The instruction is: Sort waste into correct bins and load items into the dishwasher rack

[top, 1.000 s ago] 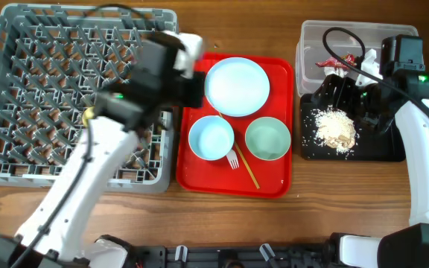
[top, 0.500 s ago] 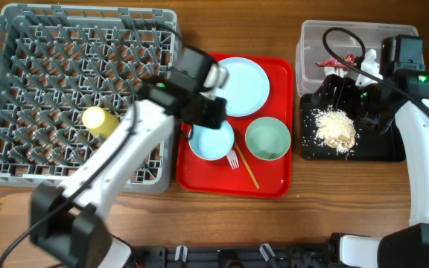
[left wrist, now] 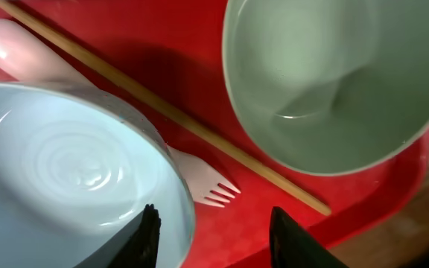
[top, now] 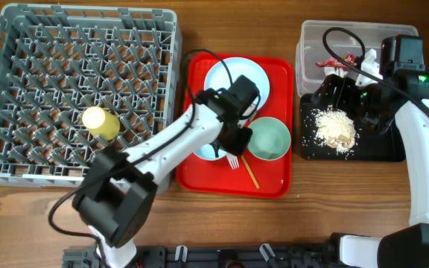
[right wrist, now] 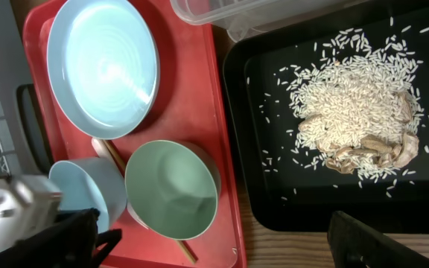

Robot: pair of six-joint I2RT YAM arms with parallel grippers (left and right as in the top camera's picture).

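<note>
Overhead first: my left gripper (top: 233, 138) hangs over the red tray (top: 274, 186), right above the gap between the pale blue bowl (top: 203, 151) and the pale green bowl (top: 268, 139). The pale blue plate (top: 255, 78) sits at the tray's far end, and the white plastic fork (top: 234, 160) and a chopstick (top: 250, 176) lie near the front. The yellow cup (top: 100, 123) lies in the dishwasher rack (top: 88, 10). Over on the right, my right gripper (top: 339, 88) hovers where the clear tub (top: 311, 33) meets the black tray (top: 348, 152). The snack wrapper (top: 334, 62) is in the tub and the food scraps (top: 335, 128) are heaped on the black tray. Left wrist now: the fingers (left wrist: 149, 238) stand spread apart with nothing between them. One tip is over the blue bowl's rim, with the fork tines and the chopstick just ahead. Right wrist: I see the scraps scattered like rice on the black tray and the plate and both bowls on the red tray. Both dark fingers show wide apart in the corners, so that pincer is released.
</note>
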